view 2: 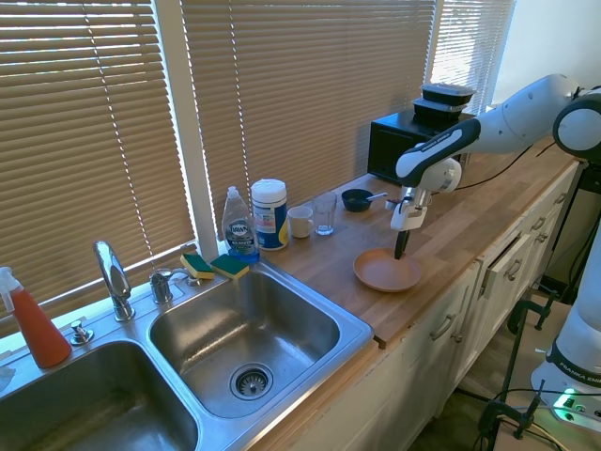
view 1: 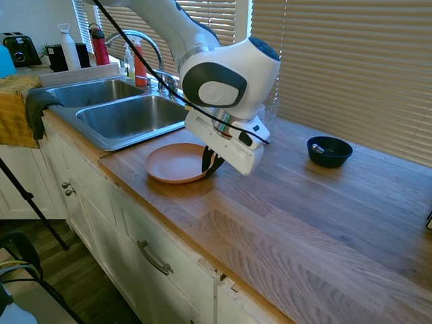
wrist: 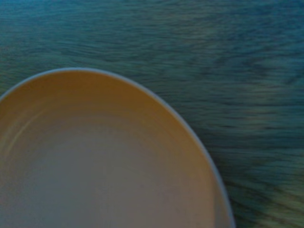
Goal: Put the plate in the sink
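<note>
End effector (view 1: 211,164) straddles the peach plate (view 1: 174,162) rim; closure unclear. Pinch firmly, lift level before crossing to the sink (view 1: 128,116).

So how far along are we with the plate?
Early. The gripper has reached the plate's rim, but the plate lies flat on the counter, outside the sink. Whether the fingers have closed on the rim can't be told. Left: lift it, carry it over, set it in a basin.

"dawn" on the blue label of the soap bottle (view 2: 240,228), print on the white canister (view 2: 269,214) too small to read
</note>
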Robot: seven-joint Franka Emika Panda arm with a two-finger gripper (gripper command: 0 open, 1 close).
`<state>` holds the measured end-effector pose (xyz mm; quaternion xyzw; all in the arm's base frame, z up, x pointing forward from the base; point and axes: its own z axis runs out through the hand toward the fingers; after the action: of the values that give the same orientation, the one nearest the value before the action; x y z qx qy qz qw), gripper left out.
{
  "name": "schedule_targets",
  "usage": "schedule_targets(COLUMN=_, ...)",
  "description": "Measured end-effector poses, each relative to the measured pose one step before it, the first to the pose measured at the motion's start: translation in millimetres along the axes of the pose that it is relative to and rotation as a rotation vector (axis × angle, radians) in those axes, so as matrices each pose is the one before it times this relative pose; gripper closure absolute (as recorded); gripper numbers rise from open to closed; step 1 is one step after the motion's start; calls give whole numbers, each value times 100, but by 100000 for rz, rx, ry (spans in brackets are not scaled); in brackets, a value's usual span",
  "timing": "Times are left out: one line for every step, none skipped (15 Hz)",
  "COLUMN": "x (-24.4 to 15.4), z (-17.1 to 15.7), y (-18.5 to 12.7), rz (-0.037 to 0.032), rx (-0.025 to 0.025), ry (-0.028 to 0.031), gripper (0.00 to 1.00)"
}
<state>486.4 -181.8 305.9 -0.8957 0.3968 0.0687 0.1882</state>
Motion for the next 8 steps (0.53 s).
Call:
schedule_targets(x=-21, z=-54, y=40, rz=-503, rx=1333, ry=-1063, gripper=100)
schedule_targets(x=-58, z=-116, y=28, rz=402, rx=2200, ry=-1991, gripper=100)
schedule_targets(x=-34, z=-243, y=-55, rz=977, rx=2715, ry=-2386, gripper=100)
schedule_targets(x=27, z=-386, y=-98, rz=1293, rx=2703, ry=-1900, gripper=100)
schedule_targets(x=21, z=-451, y=-244, rz=960, rx=2508, ry=-1434, gripper=100)
schedule_targets(x=-18, z=-427, y=-413, rz=486, rx=1938, ry=-1088, gripper=100)
schedule_targets(x=-105, z=-353, y=-533, rz=558, rx=1242, ry=-579, gripper=100)
schedule_targets(x=-315, z=-256, y=-699, rz=655, rx=497, ry=-85, gripper=100)
